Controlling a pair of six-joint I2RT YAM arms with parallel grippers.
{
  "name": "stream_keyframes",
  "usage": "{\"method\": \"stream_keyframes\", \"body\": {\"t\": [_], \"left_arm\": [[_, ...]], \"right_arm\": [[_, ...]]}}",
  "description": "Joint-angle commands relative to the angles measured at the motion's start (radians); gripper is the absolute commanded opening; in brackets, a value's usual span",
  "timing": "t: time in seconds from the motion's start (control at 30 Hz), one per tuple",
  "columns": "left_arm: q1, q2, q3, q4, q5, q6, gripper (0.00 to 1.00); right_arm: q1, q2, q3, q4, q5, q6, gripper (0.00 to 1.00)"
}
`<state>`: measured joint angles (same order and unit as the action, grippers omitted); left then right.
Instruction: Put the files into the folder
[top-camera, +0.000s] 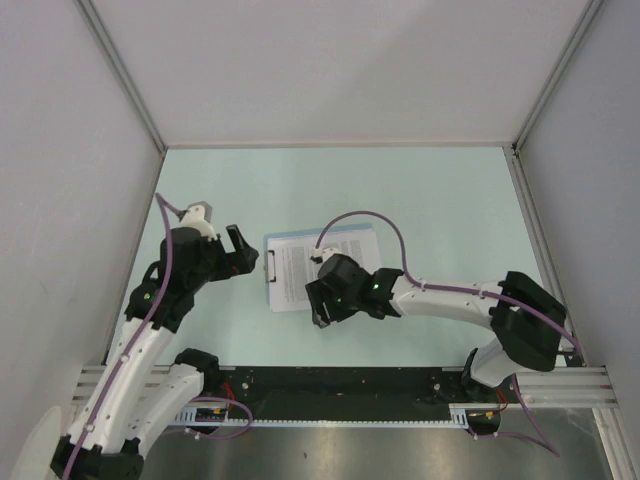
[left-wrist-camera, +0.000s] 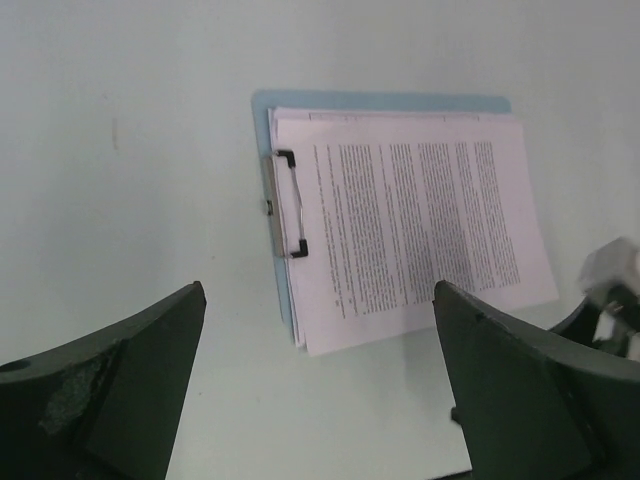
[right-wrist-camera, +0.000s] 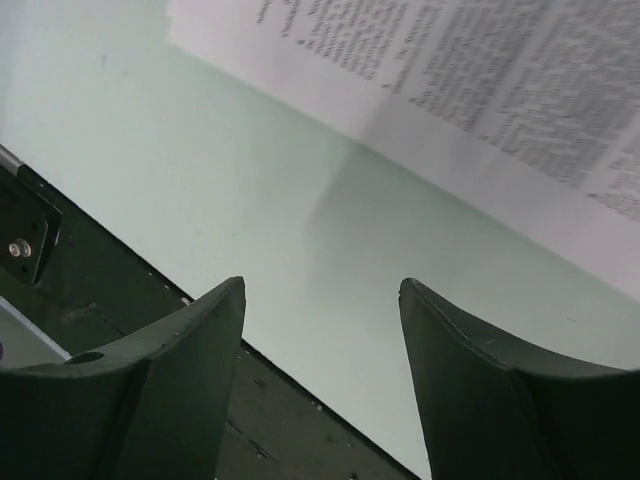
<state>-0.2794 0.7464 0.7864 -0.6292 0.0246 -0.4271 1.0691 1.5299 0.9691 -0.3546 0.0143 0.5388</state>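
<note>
Files (left-wrist-camera: 420, 215) on light-blue folder (left-wrist-camera: 380, 99), dense black print, seemingly illegible.

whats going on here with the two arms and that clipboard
The papers are already on the clipboard. The files lie stacked on the light-blue folder, slightly skewed, one short edge at the silver clip. Nothing is being held. The left gripper is open, facing the clip end, and the right gripper is open at the stack's near edge.
</note>
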Motion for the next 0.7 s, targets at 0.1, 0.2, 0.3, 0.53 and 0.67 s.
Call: {"method": "stream_keyframes", "body": {"t": [0.1,0.2,0.3,0.53,0.67], "left_arm": [[-0.001,-0.134,0.051,-0.070,-0.140,-0.082,1.00],[-0.001,-0.160,0.031,-0.089,-0.129,-0.085,1.00],[-0.001,-0.177,0.011,-0.096,-0.133,-0.096,0.99],[-0.001,-0.231,-0.039,-0.069,-0.112,-0.186,1.00],[-0.001,-0.213,-0.027,-0.043,-0.094,-0.185,1.00]], "right_arm": [[0.065,0.180,0.091,0.129,0.027,0.115,0.66],[0.071,0.236,0.094,0.201,-0.004,0.128,0.65],[0.078,0.297,0.121,0.247,-0.062,0.132,0.64],[0.051,0.398,0.207,0.275,-0.034,0.112,0.62],[-0.033,0.507,0.295,0.386,-0.089,0.096,0.62]]}}
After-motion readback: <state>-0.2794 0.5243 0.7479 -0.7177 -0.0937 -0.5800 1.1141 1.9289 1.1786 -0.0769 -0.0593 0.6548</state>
